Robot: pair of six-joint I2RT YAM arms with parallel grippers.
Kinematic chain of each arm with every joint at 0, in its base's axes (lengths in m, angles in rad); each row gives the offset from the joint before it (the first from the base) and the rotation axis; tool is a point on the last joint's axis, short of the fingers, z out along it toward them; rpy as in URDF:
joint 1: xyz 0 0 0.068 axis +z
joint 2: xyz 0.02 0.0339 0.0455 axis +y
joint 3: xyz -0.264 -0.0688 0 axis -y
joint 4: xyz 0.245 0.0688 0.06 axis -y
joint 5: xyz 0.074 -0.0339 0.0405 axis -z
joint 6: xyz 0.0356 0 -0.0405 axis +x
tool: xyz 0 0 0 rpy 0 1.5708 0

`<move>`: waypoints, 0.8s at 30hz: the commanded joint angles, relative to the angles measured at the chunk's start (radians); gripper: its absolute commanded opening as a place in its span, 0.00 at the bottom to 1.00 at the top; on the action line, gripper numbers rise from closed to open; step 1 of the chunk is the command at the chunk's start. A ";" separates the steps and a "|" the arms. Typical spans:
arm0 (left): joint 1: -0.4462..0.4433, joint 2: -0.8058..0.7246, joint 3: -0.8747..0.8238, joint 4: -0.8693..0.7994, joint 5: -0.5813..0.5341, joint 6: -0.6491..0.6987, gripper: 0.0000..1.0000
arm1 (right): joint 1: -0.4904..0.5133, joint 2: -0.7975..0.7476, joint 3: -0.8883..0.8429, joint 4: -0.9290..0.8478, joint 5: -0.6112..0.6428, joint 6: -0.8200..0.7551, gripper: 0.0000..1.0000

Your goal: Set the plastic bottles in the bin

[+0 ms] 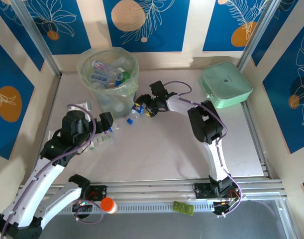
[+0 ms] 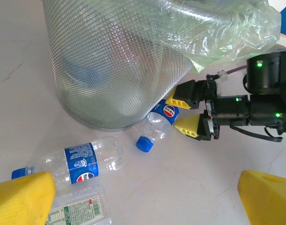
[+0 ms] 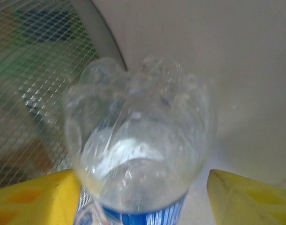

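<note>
The bin (image 1: 87,74), lined with a clear bag, holds several plastic bottles. At its base lies a clear bottle with a blue cap (image 2: 157,125), also in the overhead view (image 1: 136,112). My right gripper (image 2: 182,112) straddles that bottle's bottom end (image 3: 138,154). Its left finger (image 3: 30,197) touches the bottle, and a gap remains at the right finger (image 3: 250,197). My left gripper (image 2: 145,201) hangs open above the table. Below its left finger lie a Pepsi bottle (image 2: 82,161) and a flat clear bottle with a green label (image 2: 77,211).
A mint-green case (image 1: 225,84) lies at the back right. The bin's mesh wall (image 3: 35,70) stands close on the left of the right gripper. The liner bag (image 2: 217,33) droops over the bin's side. An orange-capped item (image 1: 108,204) sits on the front rail.
</note>
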 commanded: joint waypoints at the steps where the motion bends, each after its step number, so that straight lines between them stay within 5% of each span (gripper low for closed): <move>1: -0.011 -0.015 0.019 -0.022 -0.032 0.031 0.99 | -0.003 0.040 0.042 0.014 -0.010 0.017 0.69; 8: -0.017 -0.013 0.021 -0.027 -0.045 0.041 0.99 | -0.007 0.036 0.016 0.051 -0.015 0.024 0.52; 16: -0.017 -0.001 0.038 -0.035 -0.061 0.021 0.99 | -0.025 -0.110 -0.142 0.122 -0.024 0.018 0.50; 22: -0.017 0.018 0.058 -0.002 0.052 0.035 0.99 | -0.040 -0.277 -0.294 0.164 -0.052 -0.020 0.50; 24: -0.017 0.034 0.068 0.025 0.165 0.074 0.99 | -0.040 -0.344 -0.351 0.187 -0.069 -0.038 0.50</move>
